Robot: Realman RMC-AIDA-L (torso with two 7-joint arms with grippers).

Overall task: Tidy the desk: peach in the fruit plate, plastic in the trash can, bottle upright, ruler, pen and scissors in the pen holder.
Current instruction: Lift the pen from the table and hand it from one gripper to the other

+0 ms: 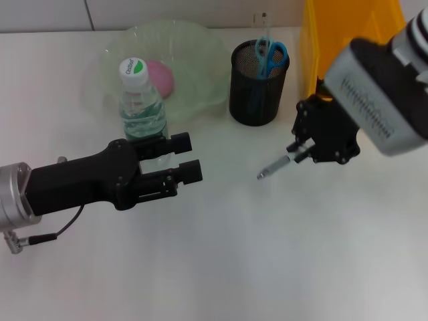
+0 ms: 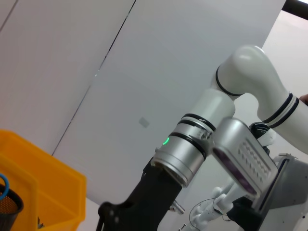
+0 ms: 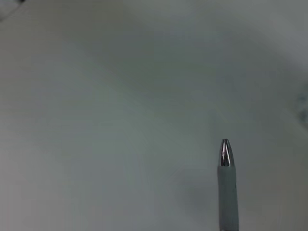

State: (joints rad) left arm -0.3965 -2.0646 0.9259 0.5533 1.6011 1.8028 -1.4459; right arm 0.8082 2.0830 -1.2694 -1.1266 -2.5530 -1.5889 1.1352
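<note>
White counter [image 1: 221, 254] stretched under both arms, with a pale wall strip behind it. On it, the right hand [image 1: 299, 151] was clamped on one end of the pen [image 1: 274, 166], whose long axis slanted down and toward the robot's left, silver tip lowest and just above the counter; the right wrist view showed that tip [image 3: 224, 151] against bare surface. From the hand, the black mesh pen holder [image 1: 257, 83] stood farther back and slightly to the left, near but not under the pen. The blue-handled scissors [image 1: 270, 53] already stood in it, along with a thin upright piece I could not identify. Judged from this, the coming move depended on lifting the pen, carrying it back over the holder's rim and tipping it more nearly upright so the tip enters first. The right arm was clearly nearer. The left hand [image 1: 178, 159] hovered open just in front of the upright bottle [image 1: 141, 100], which stood against the fruit plate [image 1: 200, 47] holding the peach [image 1: 160, 77].
</note>
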